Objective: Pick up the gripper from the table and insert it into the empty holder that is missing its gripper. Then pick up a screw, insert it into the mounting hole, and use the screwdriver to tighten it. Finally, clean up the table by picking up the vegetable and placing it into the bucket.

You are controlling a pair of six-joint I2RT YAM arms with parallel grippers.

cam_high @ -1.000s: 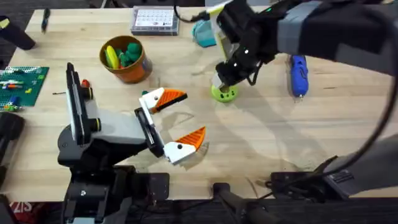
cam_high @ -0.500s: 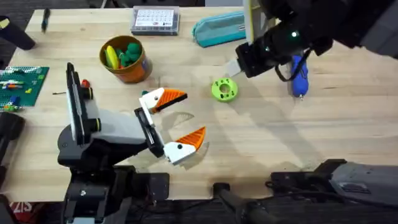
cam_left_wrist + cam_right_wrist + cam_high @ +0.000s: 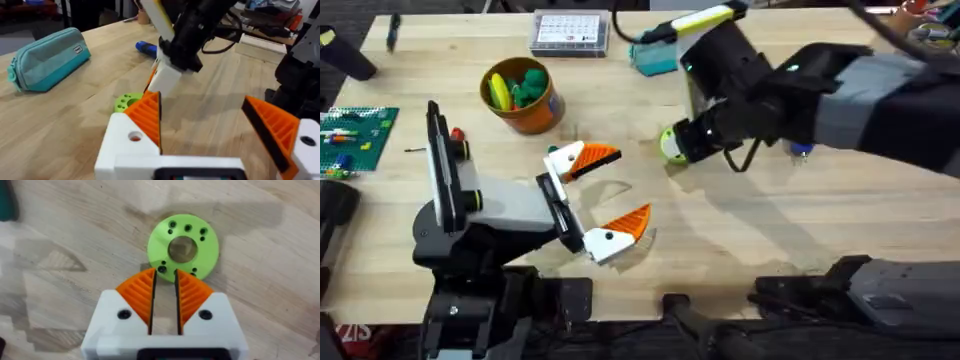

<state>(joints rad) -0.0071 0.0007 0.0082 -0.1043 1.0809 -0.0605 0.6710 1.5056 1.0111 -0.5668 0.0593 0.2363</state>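
Observation:
A lime-green ring lies flat on the table [image 3: 800, 220] just in front of my right gripper [image 3: 164, 274], whose orange pads stand close together with nothing between them. From overhead the right arm covers much of the ring [image 3: 668, 146]. My left gripper [image 3: 610, 195] rests open near the table's front, short of the ring [image 3: 127, 102]. The orange bucket [image 3: 532, 115] stands at the back left. The blue screwdriver [image 3: 146, 48] lies behind the right arm. The holder and the screw are out of view.
Yellow and dark green toys sit in the bucket. A teal pouch [image 3: 655, 58] and a clear plastic case lie along the far edge. A green brick plate [image 3: 355, 135] lies at the left edge.
The right arm swung away to the right of the ring, then came back over it. The left arm has not moved.

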